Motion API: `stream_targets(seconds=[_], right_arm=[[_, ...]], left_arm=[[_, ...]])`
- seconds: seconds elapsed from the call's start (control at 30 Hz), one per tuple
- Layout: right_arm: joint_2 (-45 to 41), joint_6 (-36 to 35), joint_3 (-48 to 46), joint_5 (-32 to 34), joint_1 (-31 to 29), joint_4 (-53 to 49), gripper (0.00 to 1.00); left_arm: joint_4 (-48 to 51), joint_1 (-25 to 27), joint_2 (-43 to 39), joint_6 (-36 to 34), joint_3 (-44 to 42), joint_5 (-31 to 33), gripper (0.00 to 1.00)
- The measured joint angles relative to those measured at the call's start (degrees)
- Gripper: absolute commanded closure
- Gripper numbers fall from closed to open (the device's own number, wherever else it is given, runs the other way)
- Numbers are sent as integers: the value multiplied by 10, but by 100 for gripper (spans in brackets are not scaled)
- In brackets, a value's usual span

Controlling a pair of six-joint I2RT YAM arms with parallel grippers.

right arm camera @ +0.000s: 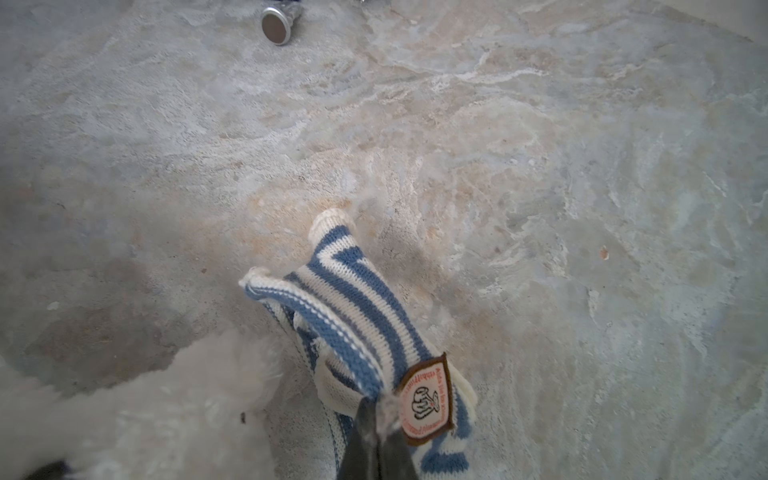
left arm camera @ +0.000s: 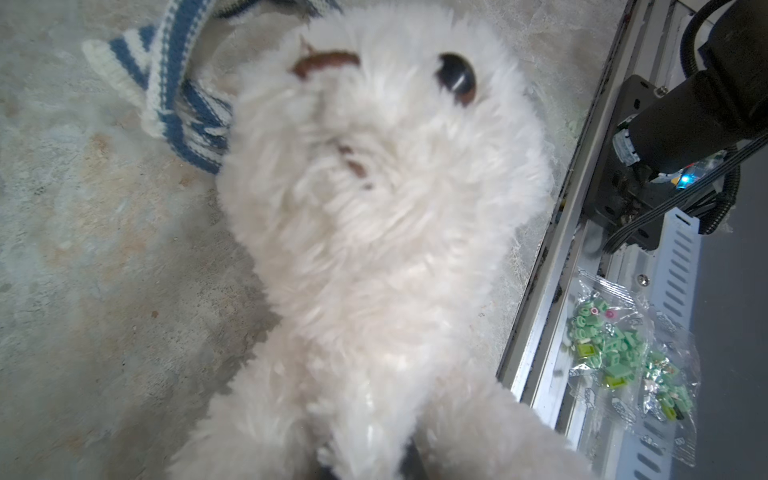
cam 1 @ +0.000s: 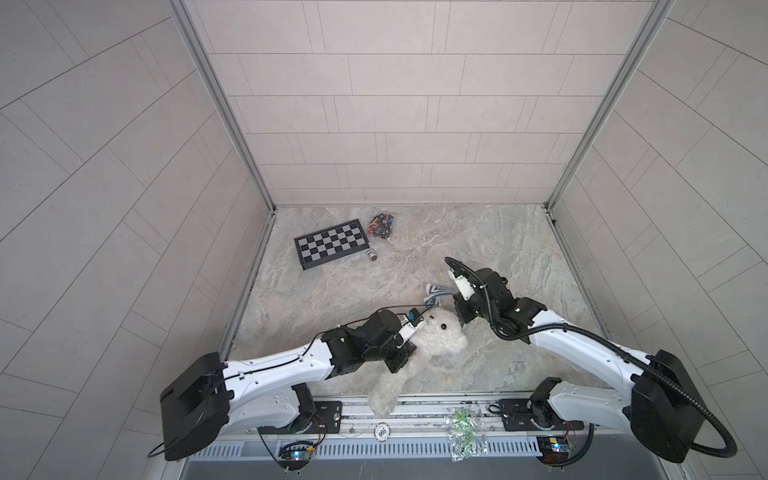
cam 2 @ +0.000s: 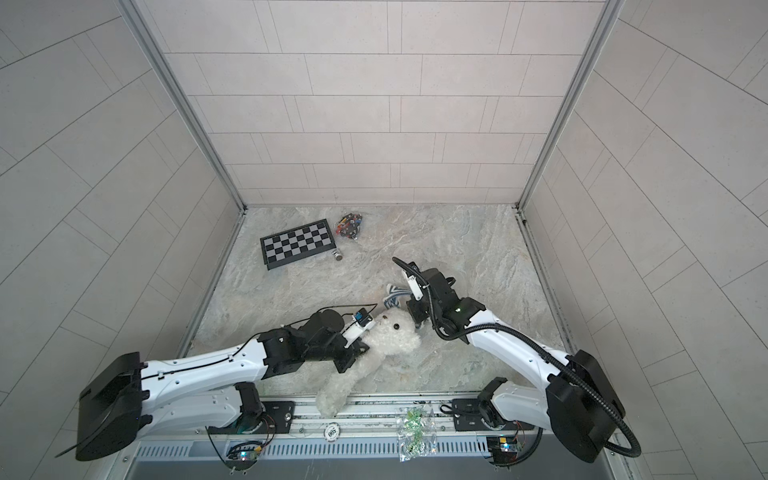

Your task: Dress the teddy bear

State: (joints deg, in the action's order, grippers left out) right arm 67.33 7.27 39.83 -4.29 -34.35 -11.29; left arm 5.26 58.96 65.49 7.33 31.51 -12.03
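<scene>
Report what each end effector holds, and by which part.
Right end effector: the striped shirt, pinched beside its chest badge. Left end effector: buried in fur of the teddy bear, apparently gripping it; exact spot hidden.

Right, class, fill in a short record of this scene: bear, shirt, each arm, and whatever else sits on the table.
bear: white teddy bear lying on the table, undressed
shirt: blue-and-white striped shirt beside the bear's head, not on it
left arm: left gripper shut on the bear's fur
right arm: right gripper shut on the shirt near its badge
also there: chessboard, bag of small parts, small metal cylinder
</scene>
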Motion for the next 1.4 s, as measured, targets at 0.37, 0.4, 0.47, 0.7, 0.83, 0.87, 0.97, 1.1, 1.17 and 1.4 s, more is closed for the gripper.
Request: stream_targets(seconds=[0.37,0.4,0.47,0.7,0.83,0.87,0.97,1.1,1.17,1.4], right_arm=[[-5,-9,0,-39,-18,7,100],[-5,-10,0,-40,-20,7,100],[-5,-11,0,-42,-24,7,100],[-3,-14,0,-42,-35,3,100],[-2,-14,0,-39,-39,1,100],[-2,-14,0,-38,-41,0,100],[-2,-13,0,-39,-48,-5,100],[-6,-11,4,-39,-60,-17,100],[-10,-8,9,-41,-63,-23,100],[-19,13,35,-57,-77,-31,100]], left_arm=[[-8,-18,22,15,2,22,100],[-9,-21,25,20,2,22,100],[-12,-29,34,31,2,23,100],[-36,-70,45,77,1,15,100],[-48,-78,45,97,-3,14,100],[-50,-78,45,100,-3,15,100],[-57,-78,45,108,-8,24,100],[-64,-78,42,111,-19,39,100],[-66,-78,36,111,-24,50,100],[-76,-52,-7,80,-41,118,100]])
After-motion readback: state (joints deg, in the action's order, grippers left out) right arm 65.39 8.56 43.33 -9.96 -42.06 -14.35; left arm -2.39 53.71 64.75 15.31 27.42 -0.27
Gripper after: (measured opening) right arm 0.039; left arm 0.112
